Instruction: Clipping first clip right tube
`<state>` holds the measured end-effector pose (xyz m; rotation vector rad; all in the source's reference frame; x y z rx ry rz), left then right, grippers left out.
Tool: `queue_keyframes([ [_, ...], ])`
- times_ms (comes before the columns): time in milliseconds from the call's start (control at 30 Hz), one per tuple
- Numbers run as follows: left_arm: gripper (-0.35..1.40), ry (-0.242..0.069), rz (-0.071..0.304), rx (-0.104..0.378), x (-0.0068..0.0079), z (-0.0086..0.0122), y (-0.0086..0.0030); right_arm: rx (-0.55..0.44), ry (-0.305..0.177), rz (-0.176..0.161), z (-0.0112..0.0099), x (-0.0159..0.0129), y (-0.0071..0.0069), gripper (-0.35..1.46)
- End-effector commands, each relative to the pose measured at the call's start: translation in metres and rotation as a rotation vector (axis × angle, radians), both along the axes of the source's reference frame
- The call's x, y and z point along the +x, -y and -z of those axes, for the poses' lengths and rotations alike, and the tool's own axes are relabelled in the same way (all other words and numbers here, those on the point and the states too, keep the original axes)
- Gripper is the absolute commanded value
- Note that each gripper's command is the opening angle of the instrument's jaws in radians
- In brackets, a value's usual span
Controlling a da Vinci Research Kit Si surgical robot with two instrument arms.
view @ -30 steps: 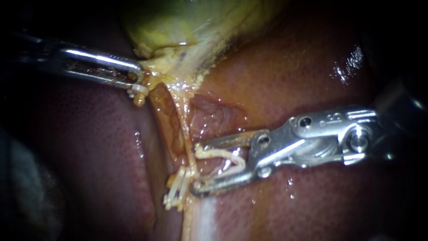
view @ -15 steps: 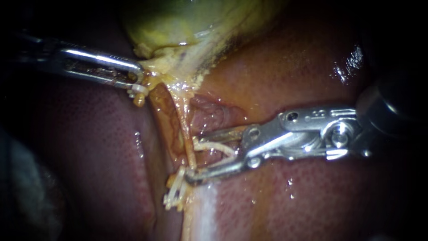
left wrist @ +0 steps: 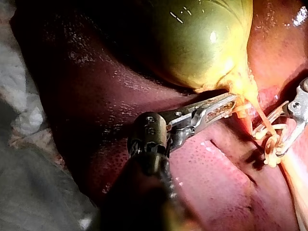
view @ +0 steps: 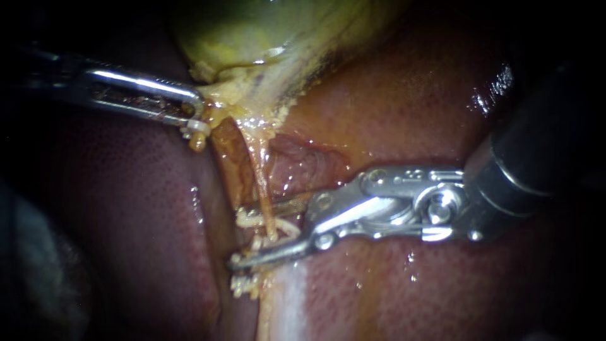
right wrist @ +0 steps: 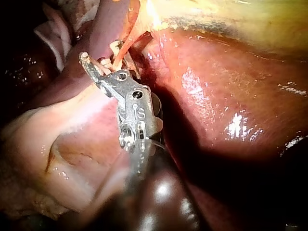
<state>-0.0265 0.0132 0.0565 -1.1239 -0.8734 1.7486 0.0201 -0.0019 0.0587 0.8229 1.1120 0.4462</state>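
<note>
The thin yellow right tube (view: pixel 257 170) runs down from the gallbladder (view: pixel 252 31) neck over the liver (view: pixel 429 101). My right instrument (view: pixel 238 239) stands with its jaws open astride this tube, a white clip (view: pixel 287 227) lying inside them. White clips (view: pixel 243 284) sit on tissue just below the lower jaw. My left instrument (view: pixel 197 112) is shut on yellow tissue at the gallbladder's neck, a small white clip (view: pixel 197 128) beside its tip. In the left wrist view my left instrument (left wrist: pixel 231 102) pinches that neck tissue. The right wrist view has my right instrument (right wrist: pixel 98 52) with the tube (right wrist: pixel 122 48) between its jaws.
Dark red liver lies on both sides of the tube, with a pale strip (view: pixel 284 303) below the right jaws. White gauze (left wrist: pixel 24 120) lies beyond the liver's edge, beside the left shaft.
My right instrument has slid leftward until the tube, earlier just past its jaw tips, lies between the open jaws. The left instrument has held still.
</note>
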Motion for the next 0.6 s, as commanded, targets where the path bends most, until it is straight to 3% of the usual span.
queue_keyframes([
  [33, -0.35, -0.001, 0.001, 0.0, 0.0, 0.0, 0.0, 0.007, -0.005, -0.005, 0.0, 0.0002, 0.0, 0.45],
  [233, -0.35, -0.001, 0.001, 0.0, 0.0, 0.0, 0.0, 0.039, -0.028, -0.022, 0.0006, 0.0008, 0.0002, 0.46],
  [600, -0.35, 0.0, 0.0, 0.0, 0.0, 0.0, 0.0, 0.083, -0.069, -0.037, 0.0043, 0.0013, 0.0002, 0.47],
])
